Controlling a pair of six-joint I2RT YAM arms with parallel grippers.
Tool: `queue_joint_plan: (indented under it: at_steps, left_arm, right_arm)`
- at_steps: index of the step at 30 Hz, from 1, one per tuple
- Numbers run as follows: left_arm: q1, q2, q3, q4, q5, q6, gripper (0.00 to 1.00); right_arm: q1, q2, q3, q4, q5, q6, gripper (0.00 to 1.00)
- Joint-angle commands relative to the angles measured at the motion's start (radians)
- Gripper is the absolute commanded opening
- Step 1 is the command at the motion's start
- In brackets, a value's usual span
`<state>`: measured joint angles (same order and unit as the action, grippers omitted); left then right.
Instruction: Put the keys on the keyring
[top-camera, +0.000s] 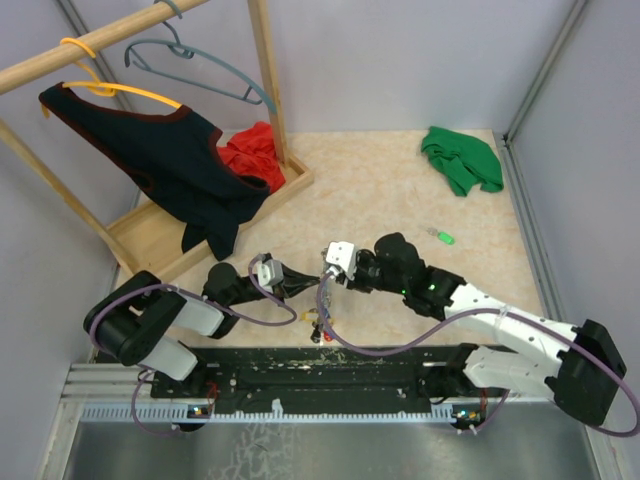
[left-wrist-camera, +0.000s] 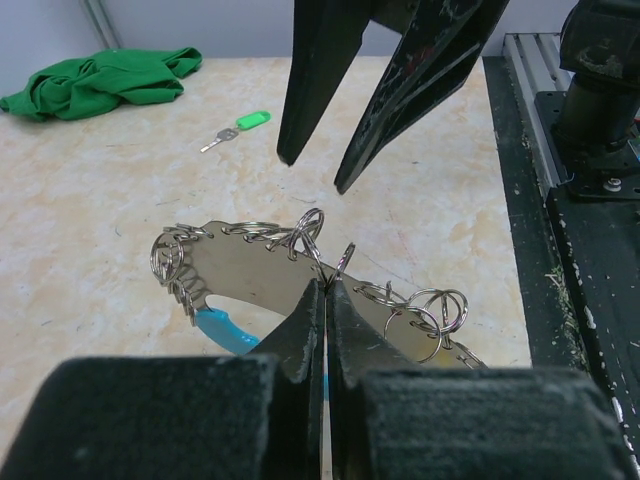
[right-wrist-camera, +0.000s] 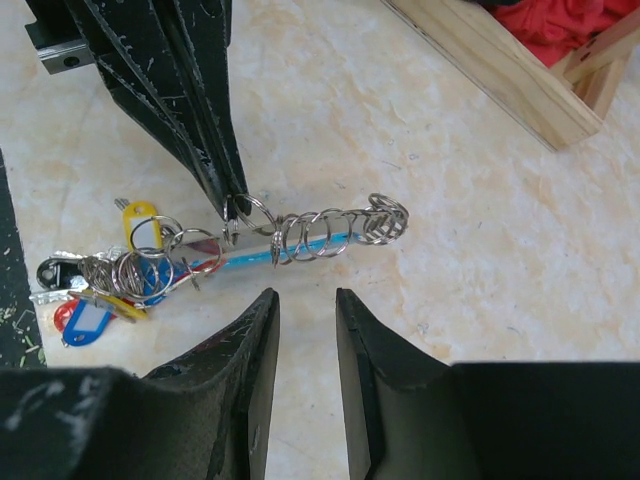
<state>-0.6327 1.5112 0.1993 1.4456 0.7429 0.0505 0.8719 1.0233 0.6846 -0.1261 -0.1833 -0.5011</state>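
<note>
Bottom edge of the top view: dark rail (top-camera: 330, 365) carrying both arm bases.

Just above it, lower centre: cluster of blue, yellow and red tags (right-wrist-camera: 105, 295) hanging above the tabletop (top-camera: 380, 190), seen at lower left in the right wrist view. Hangs off one end of the keyring (right-wrist-camera: 325, 238), a silvery band strung with small wire rings, stretching from there towards frame centre.

Grips the keyring in the left tool (left-wrist-camera: 322, 295): fingers pressed flat together, no gap, tips nipping the band among its rings. Light-blue segment (left-wrist-camera: 225, 330) at lower left in the left wrist view, just beside the closed fingers. Cannot tell whether the free end of the loop touches the tabletop.

Faces it with the right tool (right-wrist-camera: 303, 305): fingers parted to a moderate gap, nothing between them, tips near the keyring but apart from it. Enters from the top of the left wrist view, tips hovering above the rings.

Further out, right of centre in the top view: green key (top-camera: 443, 237), flat on the tabletop, alone, well apart from both tools.

Far side, upper left: wooden rack (top-camera: 268, 80); black garment (top-camera: 165, 150) on a yellow hanger (top-camera: 130, 90); grey hanger (top-camera: 215, 65) beside it; red cloth (top-camera: 255, 155) on the rack base. Upper right: green cloth (top-camera: 460, 160), crumpled, near the wall.
</note>
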Motion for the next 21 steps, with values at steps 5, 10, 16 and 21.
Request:
queue_joint_plan:
  at_steps: [5, 10, 16, 21]
  left_arm:
    - [0.002, 0.0, -0.005, 0.076, 0.023, 0.008, 0.0]
    - [0.002, 0.01, 0.0, 0.082, 0.029, 0.001, 0.0]
    - [0.001, 0.015, 0.003, 0.091, 0.039, -0.006, 0.0]
    - [0.002, 0.01, -0.002, 0.096, 0.039, -0.006, 0.0]
  right_arm:
    - [-0.02, 0.047, -0.03, 0.202, -0.11, 0.009, 0.29]
    - [-0.028, 0.074, -0.033, 0.223, -0.131, 0.005, 0.29]
    - [-0.034, 0.103, -0.037, 0.245, -0.149, -0.001, 0.29]
    - [-0.035, 0.115, -0.028, 0.233, -0.169, -0.004, 0.2]
